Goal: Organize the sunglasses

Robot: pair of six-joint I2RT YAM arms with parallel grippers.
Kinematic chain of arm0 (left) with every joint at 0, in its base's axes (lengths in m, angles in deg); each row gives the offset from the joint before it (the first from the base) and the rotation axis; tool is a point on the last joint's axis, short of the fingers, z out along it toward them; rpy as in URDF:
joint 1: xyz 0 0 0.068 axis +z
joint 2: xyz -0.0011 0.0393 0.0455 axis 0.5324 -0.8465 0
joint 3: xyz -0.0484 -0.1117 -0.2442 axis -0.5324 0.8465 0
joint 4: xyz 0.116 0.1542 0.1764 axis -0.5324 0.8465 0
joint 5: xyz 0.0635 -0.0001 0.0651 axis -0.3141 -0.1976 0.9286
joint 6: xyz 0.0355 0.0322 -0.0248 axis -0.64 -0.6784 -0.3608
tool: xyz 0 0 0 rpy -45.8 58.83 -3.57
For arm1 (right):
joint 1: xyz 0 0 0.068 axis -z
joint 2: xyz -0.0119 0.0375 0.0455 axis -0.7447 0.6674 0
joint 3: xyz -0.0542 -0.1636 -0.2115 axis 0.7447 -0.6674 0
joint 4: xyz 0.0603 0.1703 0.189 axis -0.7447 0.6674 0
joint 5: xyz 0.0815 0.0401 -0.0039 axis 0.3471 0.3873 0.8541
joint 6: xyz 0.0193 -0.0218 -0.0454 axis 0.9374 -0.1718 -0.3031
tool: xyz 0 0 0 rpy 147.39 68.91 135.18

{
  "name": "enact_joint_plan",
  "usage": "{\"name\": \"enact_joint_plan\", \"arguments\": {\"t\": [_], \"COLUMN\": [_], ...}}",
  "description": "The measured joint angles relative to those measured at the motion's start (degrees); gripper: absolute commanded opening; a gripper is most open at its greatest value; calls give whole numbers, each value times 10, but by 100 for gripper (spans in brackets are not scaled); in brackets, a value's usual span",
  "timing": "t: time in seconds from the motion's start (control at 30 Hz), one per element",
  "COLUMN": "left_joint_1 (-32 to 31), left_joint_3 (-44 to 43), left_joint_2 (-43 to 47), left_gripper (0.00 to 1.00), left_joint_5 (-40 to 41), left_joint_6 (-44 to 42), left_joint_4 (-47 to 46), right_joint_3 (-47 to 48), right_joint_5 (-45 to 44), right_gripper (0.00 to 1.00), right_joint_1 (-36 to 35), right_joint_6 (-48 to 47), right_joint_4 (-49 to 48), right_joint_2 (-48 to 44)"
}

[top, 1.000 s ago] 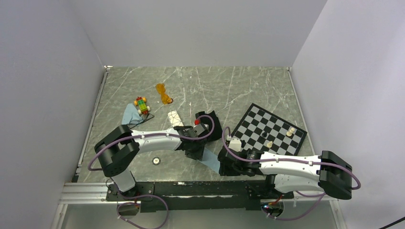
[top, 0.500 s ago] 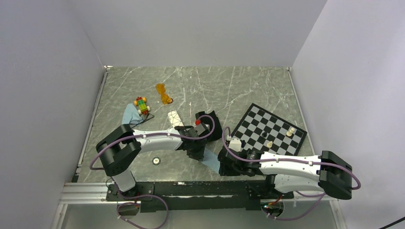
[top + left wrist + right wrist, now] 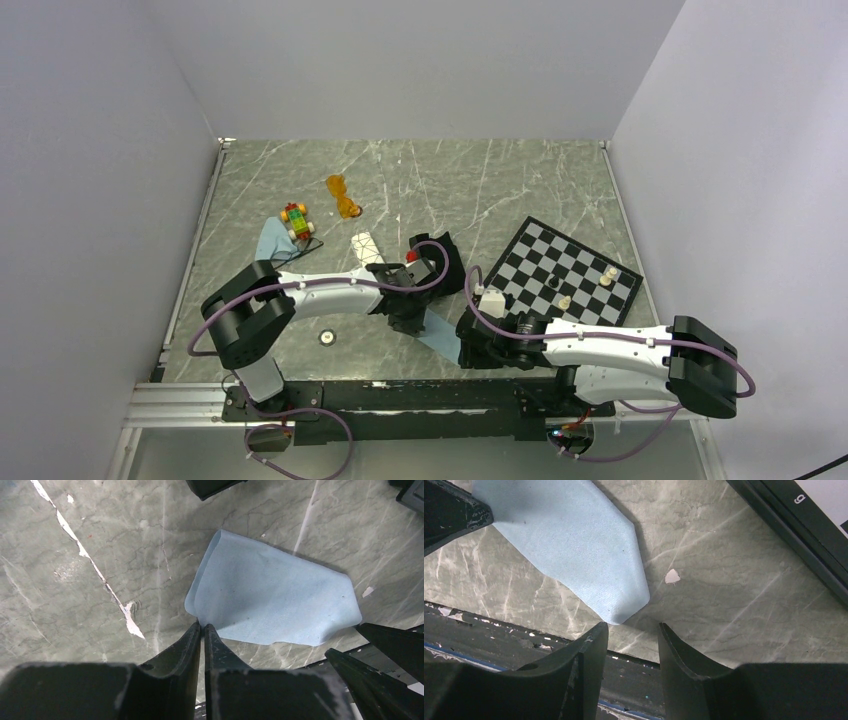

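The orange translucent sunglasses (image 3: 343, 197) lie at the back left of the table. The thin black wire-framed pair (image 3: 308, 243) lies beside a toy car, far from both grippers. My left gripper (image 3: 202, 626) is shut, its tips pinching the near corner of a blue cloth (image 3: 272, 600) that lies on the table. It also shows in the top view (image 3: 418, 322). My right gripper (image 3: 631, 626) is open and empty, low over the table, with the other corner of the same cloth (image 3: 569, 540) just ahead of its left finger.
A black oblong case (image 3: 442, 262) and a white patterned case (image 3: 366, 247) lie behind the left gripper. A chessboard (image 3: 540, 262) with a few pieces sits at the right. A colourful toy car (image 3: 295, 219), a second blue cloth (image 3: 270, 240) and a small round object (image 3: 326, 337) are at the left.
The left wrist has not moved. The right arm and the objects have not moved.
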Motion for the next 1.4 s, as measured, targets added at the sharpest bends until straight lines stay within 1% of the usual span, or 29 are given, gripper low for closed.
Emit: {"name": "enact_joint_plan", "arguments": {"t": [0.17,0.4,0.5,0.57,0.6,0.87,1.1,1.4], "left_joint_1": [-2,-9,-11,-11,-11,-12,-12,-12], "left_joint_3": [-9,-32,-37,-38,-38,-37,2,80], "left_joint_2": [0,1,1,1,1,3,54,144], "left_gripper": [11,14,10,1,0,0,0,0], "left_joint_5": [1,2,4,5,5,3,-6,-30], "left_joint_6": [-1,-3,-3,-4,-4,-2,3,4], "left_joint_4": [12,28,37,38,38,31,13,25], "right_joint_3": [0,0,0,0,0,3,12,12], "right_joint_5": [0,0,0,0,0,0,14,45], "right_gripper": [46,46,46,46,46,46,46,47], "right_joint_1": [0,0,0,0,0,0,0,0], "right_joint_6": [-1,-2,-2,-2,-2,-2,-6,-19], "right_joint_4": [0,0,0,0,0,11,8,-7], "right_joint_2": [0,0,0,0,0,-13,-10,-7]}}
